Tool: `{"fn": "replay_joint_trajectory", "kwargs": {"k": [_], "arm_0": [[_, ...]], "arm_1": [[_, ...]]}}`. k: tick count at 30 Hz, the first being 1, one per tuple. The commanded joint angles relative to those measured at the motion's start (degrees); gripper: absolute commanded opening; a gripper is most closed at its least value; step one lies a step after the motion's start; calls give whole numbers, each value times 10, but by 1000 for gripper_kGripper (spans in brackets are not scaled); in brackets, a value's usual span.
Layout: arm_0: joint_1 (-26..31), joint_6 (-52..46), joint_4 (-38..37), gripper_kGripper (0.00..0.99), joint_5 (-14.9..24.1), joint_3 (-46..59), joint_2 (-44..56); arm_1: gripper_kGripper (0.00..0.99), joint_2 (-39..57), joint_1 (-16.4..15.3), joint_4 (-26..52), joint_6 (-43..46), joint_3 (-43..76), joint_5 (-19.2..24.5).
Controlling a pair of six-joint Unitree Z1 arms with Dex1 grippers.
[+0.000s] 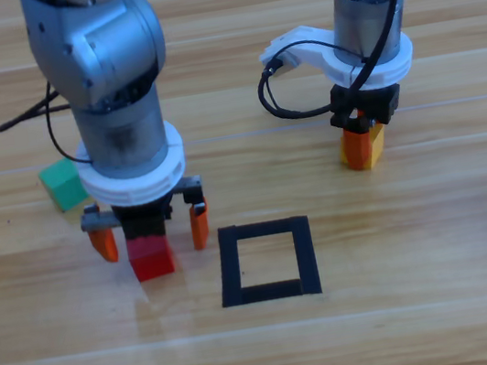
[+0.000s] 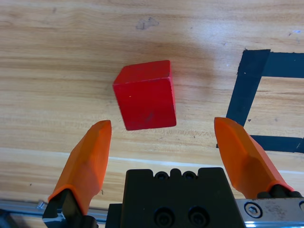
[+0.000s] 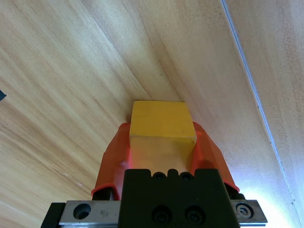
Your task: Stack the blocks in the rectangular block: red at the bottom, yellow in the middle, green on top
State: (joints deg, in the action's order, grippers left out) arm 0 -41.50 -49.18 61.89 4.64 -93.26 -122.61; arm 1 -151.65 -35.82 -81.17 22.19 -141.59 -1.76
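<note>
wooden table (image 1: 473, 229), left claw (image 1: 150, 236) wide open over red cube (image 1: 152, 257), right claw (image 1: 363, 147) clamping yellow cube (image 3: 161, 121)

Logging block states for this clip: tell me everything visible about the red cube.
The red cube is a small, plain, solid-coloured block with crisp edges and a matte face bearing a faint scuff. It sits flat on the wooden table, turned slightly askew, just left of the black tape rectangle and outside it. The left claw hangs open above it, one orange jaw on each side, neither touching it.
</note>
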Motion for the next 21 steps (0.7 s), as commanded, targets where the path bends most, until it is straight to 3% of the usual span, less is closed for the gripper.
{"fn": "replay_joint_trajectory", "kwargs": {"k": [1,7,12,21], "arm_0": [[12,17,-38,914,-12,39,-3],[33,17,-92,916,-14,84,17],[61,2,-145,917,-21,135,40],[86,-30,-178,922,-39,161,72]], "arm_1": [[0,-12,-19,-44,-21,9,-3],[0,107,-18,-44,-79,86,1],[0,192,-19,-32,-142,142,-25],[0,306,-20,121,-183,359,-83]]}}
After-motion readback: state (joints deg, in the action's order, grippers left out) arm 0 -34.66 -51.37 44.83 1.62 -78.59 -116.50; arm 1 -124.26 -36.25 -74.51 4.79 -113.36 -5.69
